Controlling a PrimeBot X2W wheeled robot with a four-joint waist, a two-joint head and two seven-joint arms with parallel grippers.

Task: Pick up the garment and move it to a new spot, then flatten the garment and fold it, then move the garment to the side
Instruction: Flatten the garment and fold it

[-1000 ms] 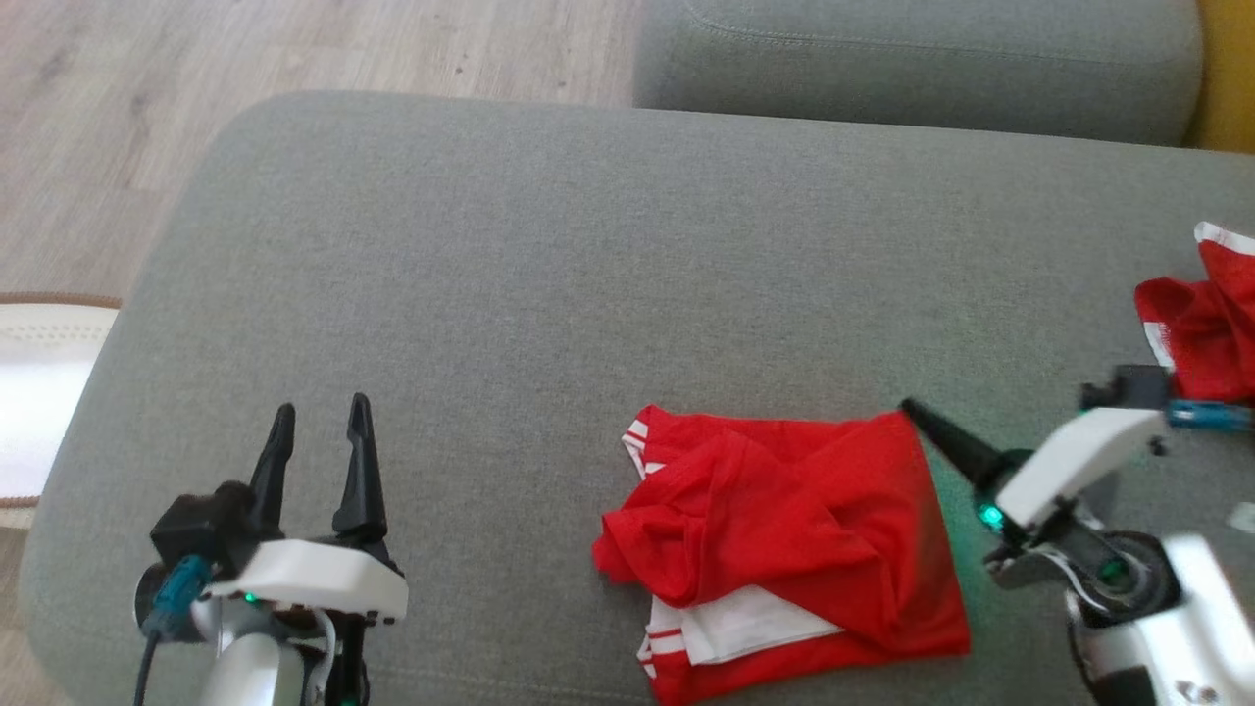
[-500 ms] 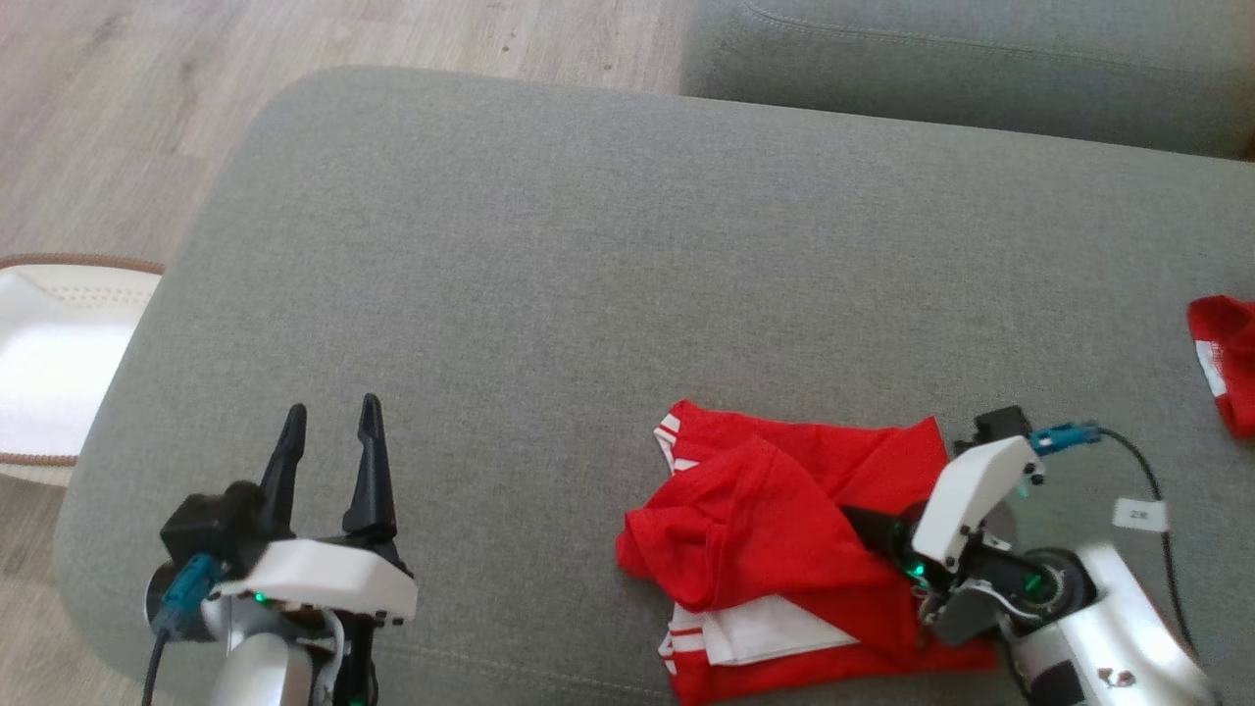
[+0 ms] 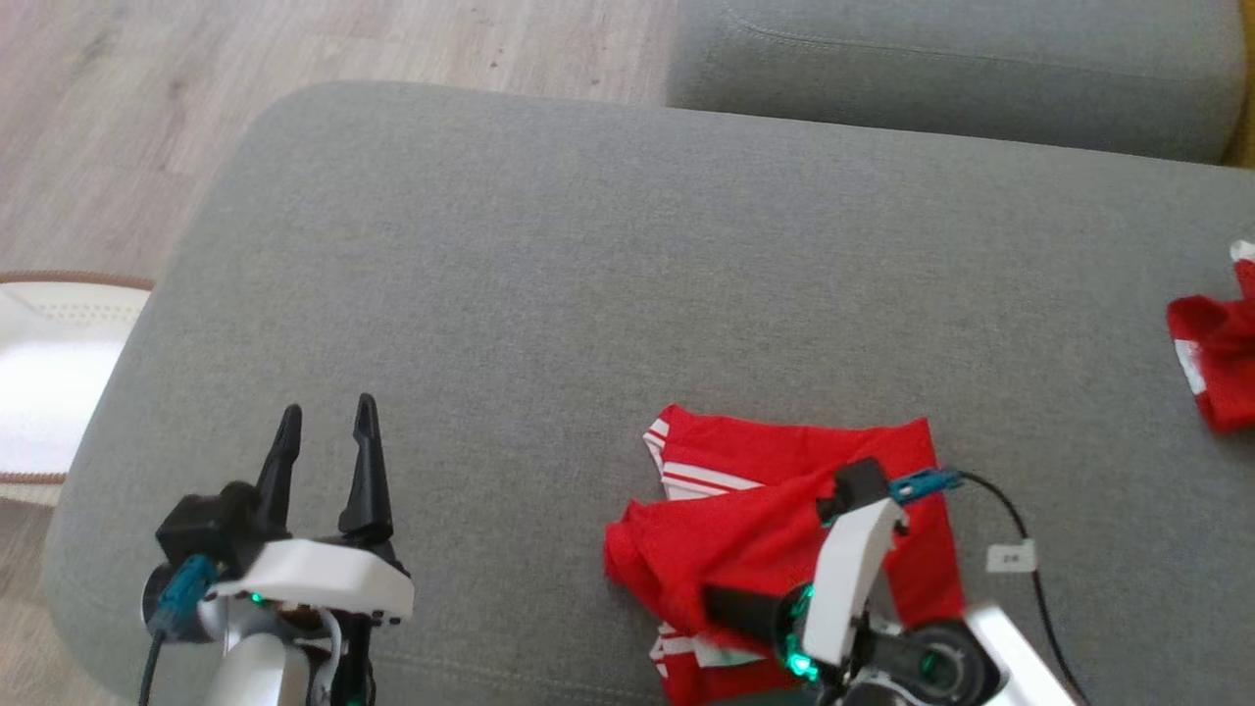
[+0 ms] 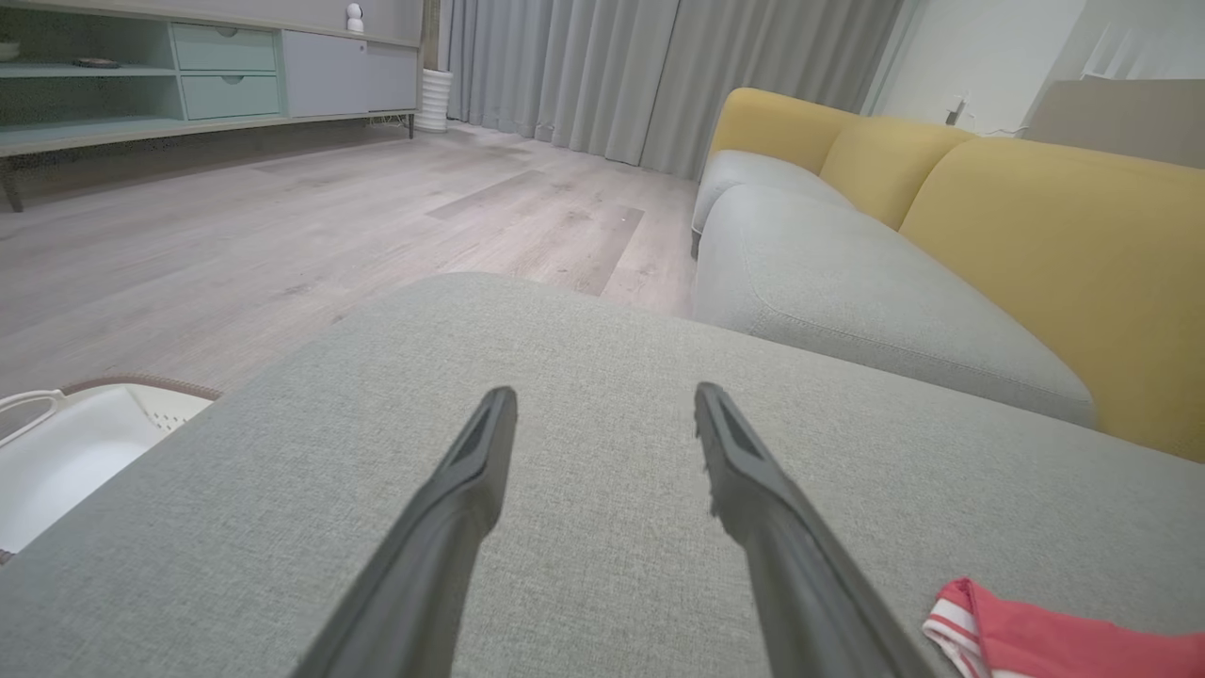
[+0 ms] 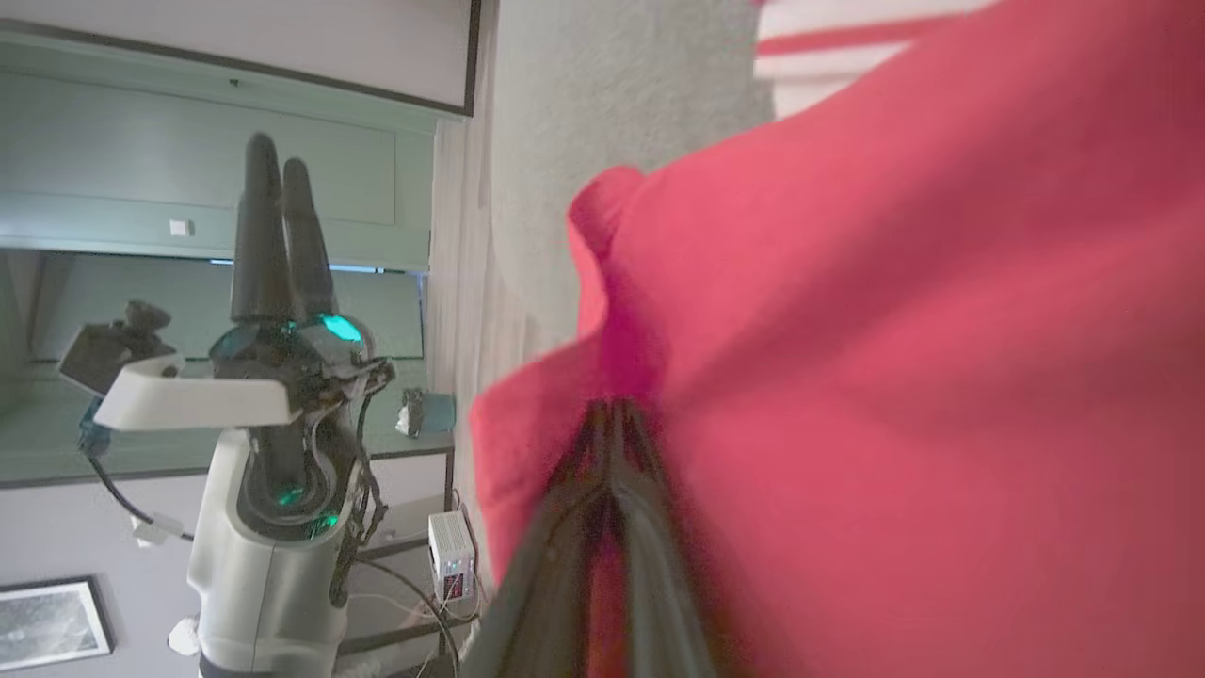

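Note:
The red garment (image 3: 775,529) with white stripes lies crumpled on the grey sofa seat (image 3: 588,275), front right of centre. Its striped edge also shows in the left wrist view (image 4: 1036,640) and its red cloth in the right wrist view (image 5: 894,330). My right gripper (image 3: 716,600) lies across it, shut, fingers pointing left. The tips (image 5: 612,410) are pushed into a fold of the cloth, and I cannot tell whether any cloth is pinched. My left gripper (image 3: 326,422) stands open over bare cushion at the front left, apart from the garment, with nothing between its fingers (image 4: 734,471).
Another red and white cloth (image 3: 1216,363) lies at the seat's right edge. A white basket (image 3: 49,382) stands on the wood floor to the left. A second grey cushion (image 3: 941,69) lies behind, and yellow backrests (image 4: 1036,245) rise beyond it.
My right gripper has swung from the garment's right edge across onto it, leftward, drawing the top layer toward the front and baring more white stripes. The camera shifted a little. The left arm is still.

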